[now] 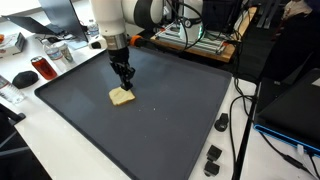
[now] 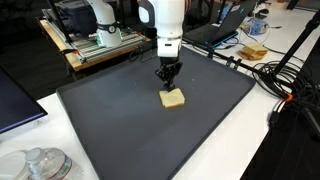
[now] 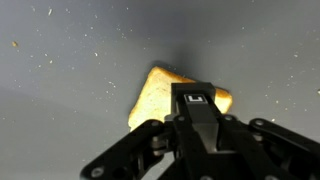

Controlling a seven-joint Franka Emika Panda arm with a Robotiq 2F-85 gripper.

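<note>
The arm (image 1: 108,18) reaches down over a big dark mat (image 1: 175,120) that lies on the white bench (image 1: 55,135). In both exterior views the fingers (image 1: 124,78) point straight down at a small piece of bread (image 1: 121,96). The bread lies flat near the middle of the mat, and nothing else lies on the mat.

In the wrist view the fingers (image 3: 195,100) are partly shut, with a small gap between them. The bread (image 3: 150,95) peeks out from behind their tips. Something is most likely pinched between them.

In an exterior view the tips are right at the top edge of the bread (image 2: 173,98). I cannot tell if they touch it or hang just above it.

So, as far as the pictures show, the arm has got to the bread, but the bread is not lifted. It may be gripped, but it rests on the mat.

Off the mat there is a black mouse (image 1: 23,77), some small black bits (image 1: 213,155) and a bunch of wires (image 2: 285,85). They are all well apart from the bread.
</note>
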